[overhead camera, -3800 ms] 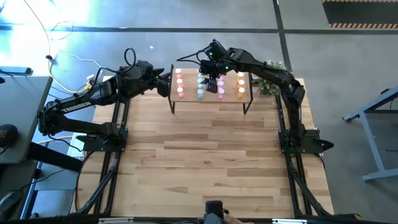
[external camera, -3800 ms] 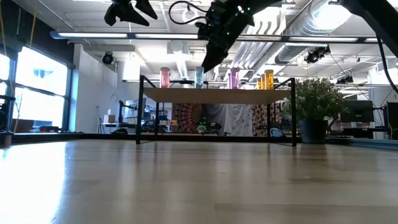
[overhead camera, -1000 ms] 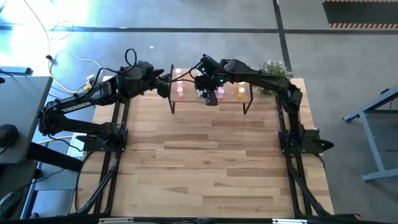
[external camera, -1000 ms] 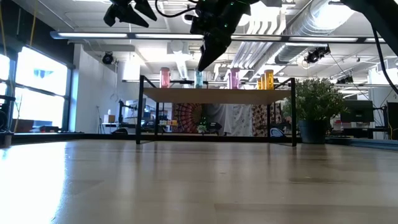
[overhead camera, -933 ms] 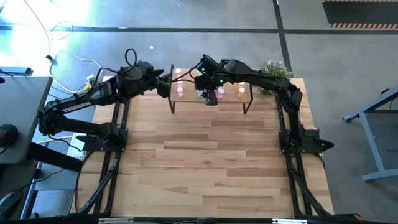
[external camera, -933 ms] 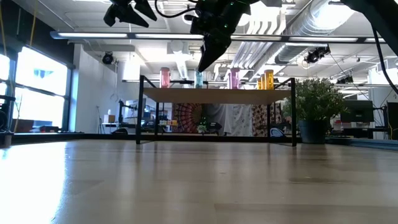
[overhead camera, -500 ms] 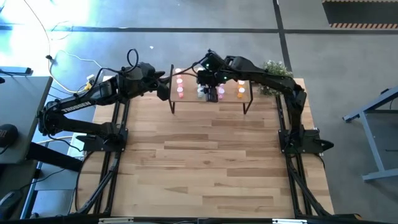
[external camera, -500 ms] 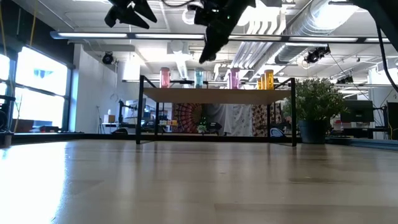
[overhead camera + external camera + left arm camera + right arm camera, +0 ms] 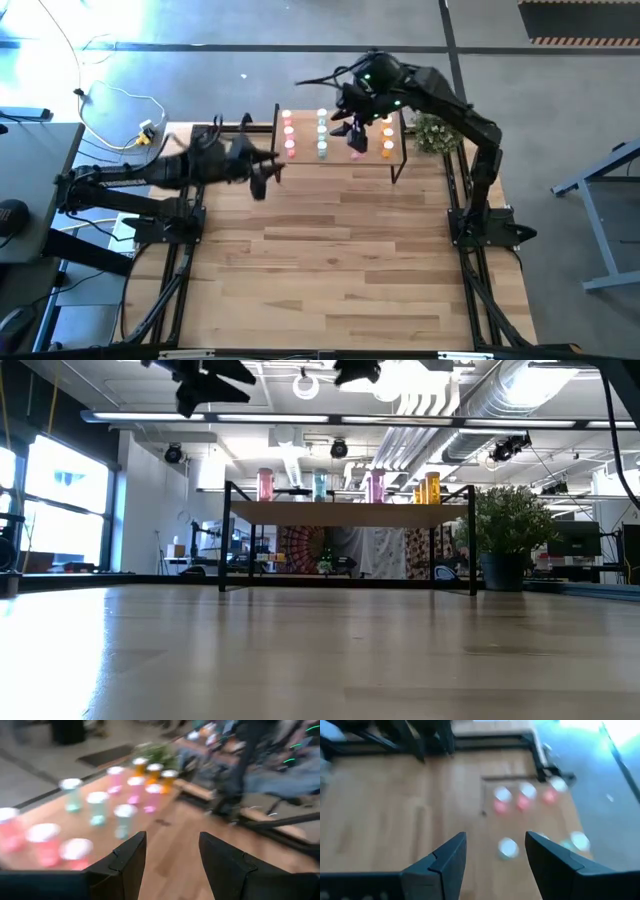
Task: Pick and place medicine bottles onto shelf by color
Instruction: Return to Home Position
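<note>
Low view: shelf [image 9: 350, 513] on plank tabletop [image 9: 320, 660]; left claw [image 9: 172, 837] and right claw [image 9: 496, 836] gape, empty.

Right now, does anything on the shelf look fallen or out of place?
Nothing stands out. The bottles stand upright in four colour rows on the shelf. The left gripper and right gripper are open, empty.
</note>
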